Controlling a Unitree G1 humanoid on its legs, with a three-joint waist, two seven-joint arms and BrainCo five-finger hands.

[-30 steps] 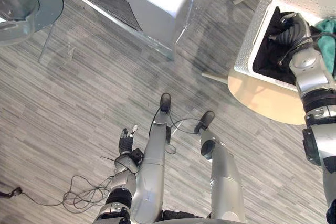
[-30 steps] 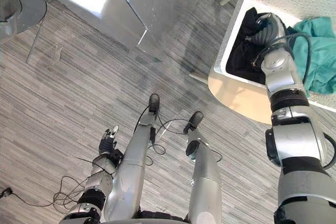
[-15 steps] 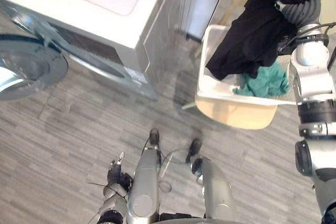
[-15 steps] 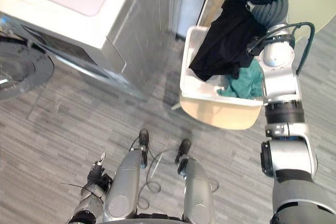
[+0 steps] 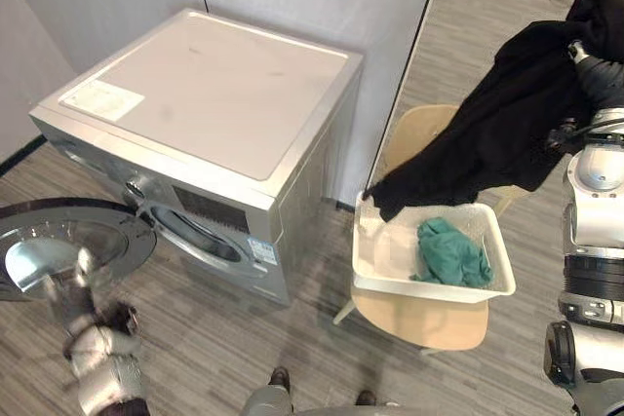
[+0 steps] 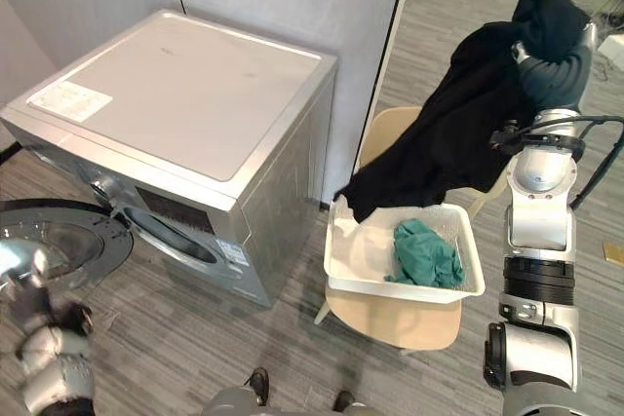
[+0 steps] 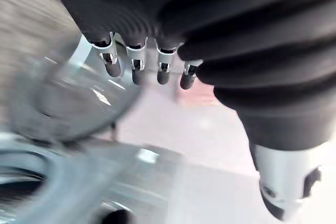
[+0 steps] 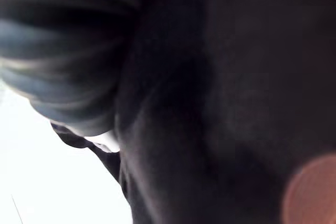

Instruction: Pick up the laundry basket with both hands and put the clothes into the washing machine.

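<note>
Black cloth wraps the raised right hand (image 6: pixel 551 65), so whether it grips or merely carries the cloth cannot be told; this black garment (image 6: pixel 444 143) hangs from it in a long drape, its lowest end reaching the back corner of the white laundry basket (image 6: pixel 400 291). A teal garment (image 6: pixel 424 252) lies crumpled inside the basket, which sits on a pale wooden chair (image 6: pixel 390 326) just beside the silver washing machine (image 6: pixel 195 104). The machine's round door (image 6: pixel 68 236) stands swung open at the front, low on the robot's left. The left hand (image 7: pixel 137 67) is near that door, fingers straight and loosely spread, holding nothing, well apart from the basket and the clothes
</note>
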